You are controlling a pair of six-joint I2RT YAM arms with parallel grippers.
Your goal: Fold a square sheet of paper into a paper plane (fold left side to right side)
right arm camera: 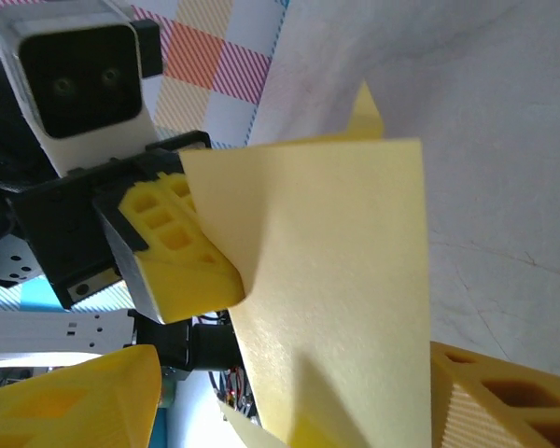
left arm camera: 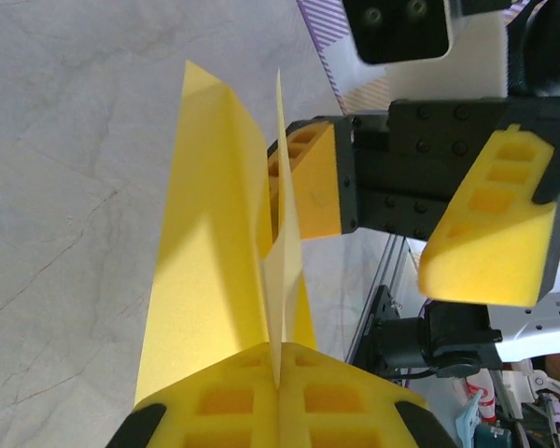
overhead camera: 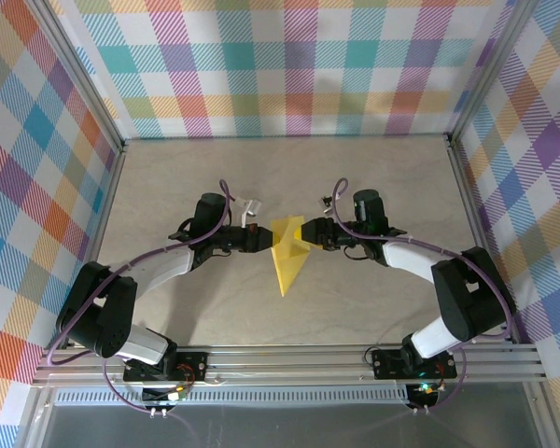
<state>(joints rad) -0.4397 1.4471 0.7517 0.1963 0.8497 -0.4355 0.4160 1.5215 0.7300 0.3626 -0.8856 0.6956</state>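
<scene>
The yellow paper (overhead camera: 287, 254) is folded into a narrow pointed dart shape at the table's middle, with its tip toward the near edge. It is lifted between both grippers. My left gripper (overhead camera: 261, 241) is shut on a thin upright fold of the paper (left arm camera: 215, 233), which is pinched at the seam between its yellow pads (left arm camera: 215, 401). My right gripper (overhead camera: 314, 233) stands open on the opposite side. Its fingers (left arm camera: 490, 233) are spread wide. A broad flap of the paper (right arm camera: 345, 280) hangs between them in the right wrist view, where the left gripper's finger (right arm camera: 177, 257) touches the flap's edge.
The grey table (overhead camera: 289, 177) is ringed by checkered walls (overhead camera: 280, 65). An aluminium rail (overhead camera: 289, 359) with both arm bases runs along the near edge. Purple cables loop beside each arm.
</scene>
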